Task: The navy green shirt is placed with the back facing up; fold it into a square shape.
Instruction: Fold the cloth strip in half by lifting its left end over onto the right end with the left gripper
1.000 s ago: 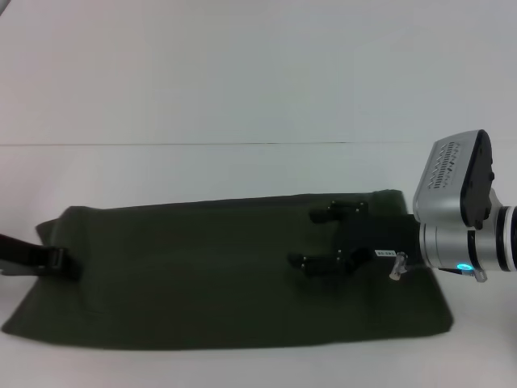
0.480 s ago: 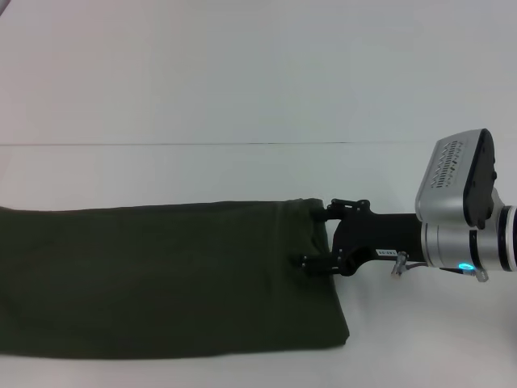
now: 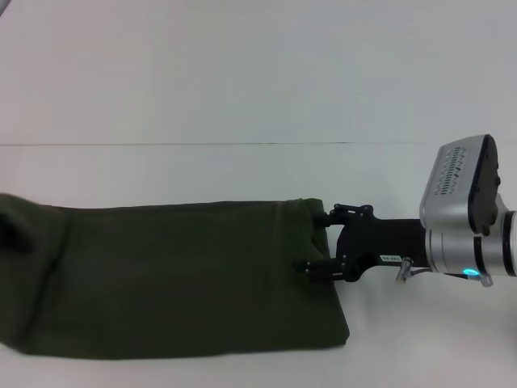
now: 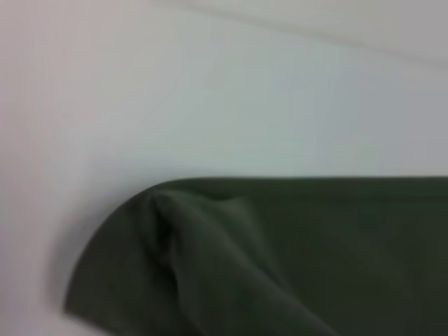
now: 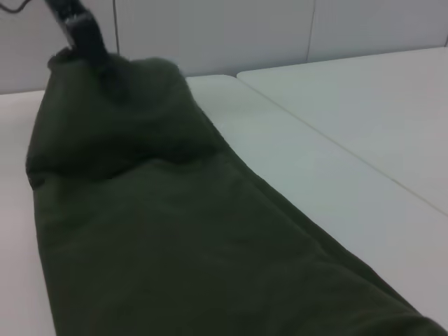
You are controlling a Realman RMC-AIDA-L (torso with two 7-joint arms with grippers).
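At the left edge of the head view, the far end of the navy green shirt (image 3: 174, 275) is bunched and lifted slightly off the white table (image 3: 242, 97). The left gripper (image 5: 73, 28) is glimpsed only in the right wrist view, as a dark shape at that raised end; its fingers are closed on the cloth.

Across the middle, the shirt is laid out as a long folded band, its long axis running side to side across the table, left arm's end to right arm's end. In the left wrist view the rounded, doubled-over end of the fabric is seen resting on the table.

At the right, the right gripper (image 3: 319, 241) is held level at the shirt's right edge, its two black fingers spread apart, one at the far corner and one at mid-edge, with nothing clamped between them. The shirt lies directly to the left of this gripper, so the right arm is judged the nearer one for that end.

Against half a second ago, the right gripper is seen drawn back slightly to the right, the right edge of the shirt is unchanged, and the left end, flat before, is now humped up.
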